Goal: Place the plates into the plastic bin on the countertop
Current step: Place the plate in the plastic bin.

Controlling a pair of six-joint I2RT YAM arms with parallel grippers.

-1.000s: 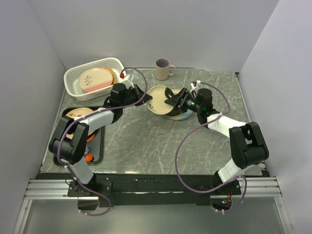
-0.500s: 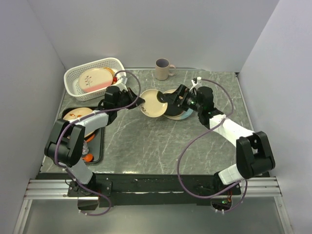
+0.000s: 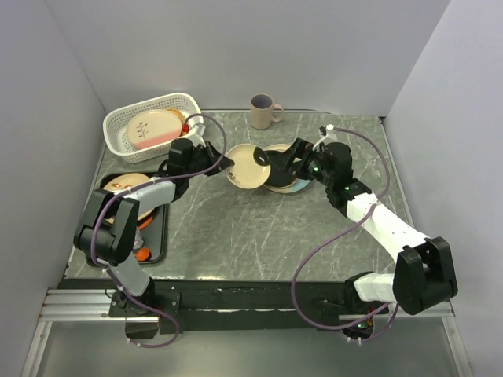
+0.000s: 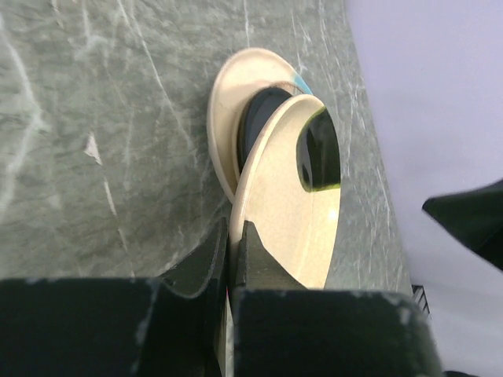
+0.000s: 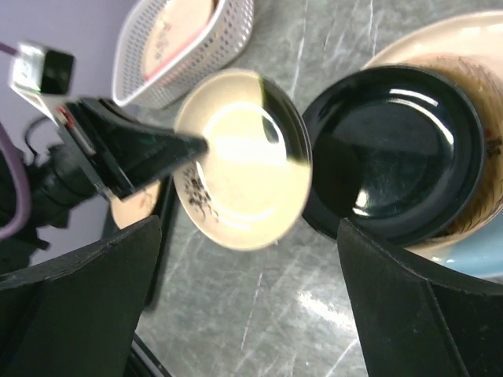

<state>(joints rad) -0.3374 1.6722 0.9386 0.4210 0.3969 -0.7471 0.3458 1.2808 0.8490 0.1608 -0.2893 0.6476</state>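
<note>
**Firmly pinched: cream plate held out to the right of the bin**

The left gripper is clenched on the rim of the cream plate. In the left wrist view the two fingers meet on the plate's near edge. The plate hangs tilted above the countertop, right of the bin and a little nearer the arms. A small dark sprig is painted near its rim.

The right gripper has its jaws spread wide and grasps nothing. It hovers right of the cream plate, farther from the bin, over a stack of plates. A black plate lies on top of that stack. Under it is a tan plate, and under that a pale blue plate. In the right wrist view the cream plate's edge overlaps the black plate's rim. Whether they touch I cannot tell.

Inside the bin lies a half-pink plate with a twig on it. A mug stands right of the bin by the back wall. A black tray sits in front of the bin and carries another plate.
</note>
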